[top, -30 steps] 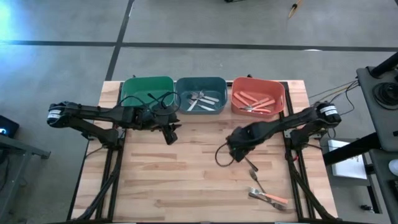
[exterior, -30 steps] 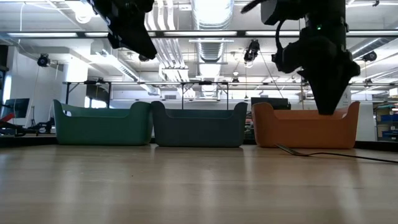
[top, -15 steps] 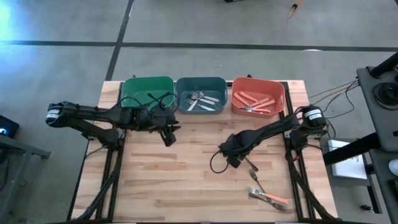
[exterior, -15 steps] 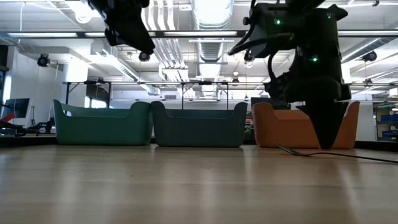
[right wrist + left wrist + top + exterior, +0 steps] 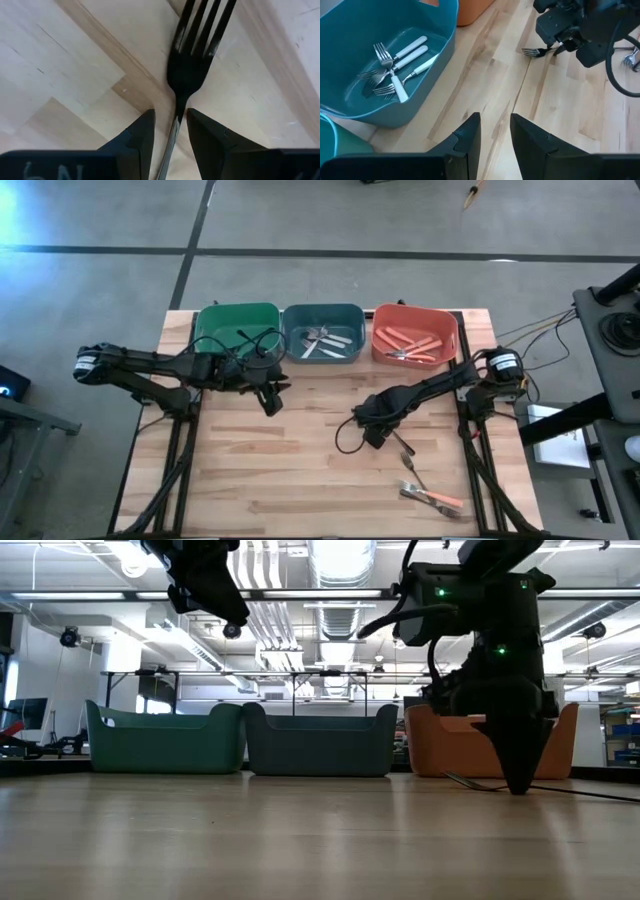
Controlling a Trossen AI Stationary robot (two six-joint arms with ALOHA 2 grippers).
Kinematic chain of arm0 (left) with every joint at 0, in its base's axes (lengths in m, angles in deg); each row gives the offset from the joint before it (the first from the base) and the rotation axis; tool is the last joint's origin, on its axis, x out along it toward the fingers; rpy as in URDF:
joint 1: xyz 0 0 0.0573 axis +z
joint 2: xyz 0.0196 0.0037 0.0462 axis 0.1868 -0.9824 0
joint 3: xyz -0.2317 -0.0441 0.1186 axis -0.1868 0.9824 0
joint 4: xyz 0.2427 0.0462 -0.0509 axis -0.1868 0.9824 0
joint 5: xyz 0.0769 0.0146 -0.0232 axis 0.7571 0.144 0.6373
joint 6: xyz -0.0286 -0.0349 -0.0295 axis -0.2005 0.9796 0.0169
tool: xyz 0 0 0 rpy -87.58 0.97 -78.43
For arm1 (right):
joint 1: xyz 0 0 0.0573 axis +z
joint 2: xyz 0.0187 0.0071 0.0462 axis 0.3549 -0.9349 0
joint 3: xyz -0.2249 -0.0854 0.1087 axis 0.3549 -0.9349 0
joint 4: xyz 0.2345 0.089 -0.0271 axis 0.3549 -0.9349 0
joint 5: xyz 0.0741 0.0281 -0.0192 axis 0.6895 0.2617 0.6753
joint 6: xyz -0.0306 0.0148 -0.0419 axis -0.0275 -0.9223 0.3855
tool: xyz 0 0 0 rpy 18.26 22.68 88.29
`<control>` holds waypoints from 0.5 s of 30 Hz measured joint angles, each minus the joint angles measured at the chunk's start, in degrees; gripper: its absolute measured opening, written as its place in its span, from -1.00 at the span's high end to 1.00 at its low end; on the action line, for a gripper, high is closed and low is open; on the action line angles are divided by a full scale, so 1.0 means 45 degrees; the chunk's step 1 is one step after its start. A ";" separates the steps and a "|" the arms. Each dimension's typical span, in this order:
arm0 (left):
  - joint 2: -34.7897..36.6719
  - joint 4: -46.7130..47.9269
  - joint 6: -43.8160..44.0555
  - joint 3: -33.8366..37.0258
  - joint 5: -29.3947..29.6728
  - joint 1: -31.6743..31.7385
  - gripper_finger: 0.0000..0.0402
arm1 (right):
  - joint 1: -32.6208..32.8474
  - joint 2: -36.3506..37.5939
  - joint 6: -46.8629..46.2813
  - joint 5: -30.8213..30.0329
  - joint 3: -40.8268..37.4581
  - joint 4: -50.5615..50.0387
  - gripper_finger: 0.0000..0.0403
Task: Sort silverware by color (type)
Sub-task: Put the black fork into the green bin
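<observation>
Straddling the black fork's [image 5: 192, 60] handle, the right gripper's [image 5: 169, 131] parted fingers [image 5: 137, 137] apparently haven't clamped it.

Three bins [image 5: 322, 332] in a row at counter's [image 5: 300, 470] back edge, forks [image 5: 322, 340] inside middle bin, loose utensils [image 5: 430, 496] at front right

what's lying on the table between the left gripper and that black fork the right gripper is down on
Nothing: in the high view, only bare wood lies between the left gripper and the black fork under the right gripper.

Table centre [image 5: 310, 460] open; three bins [image 5: 322, 332] block far edge.
</observation>
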 joint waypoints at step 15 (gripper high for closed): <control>-0.0005 -0.0002 0.0245 0.0000 0.0012 0.0000 0.56 | -0.0523 -0.0024 0.0582 0.0029 -0.0296 0.0593 0.94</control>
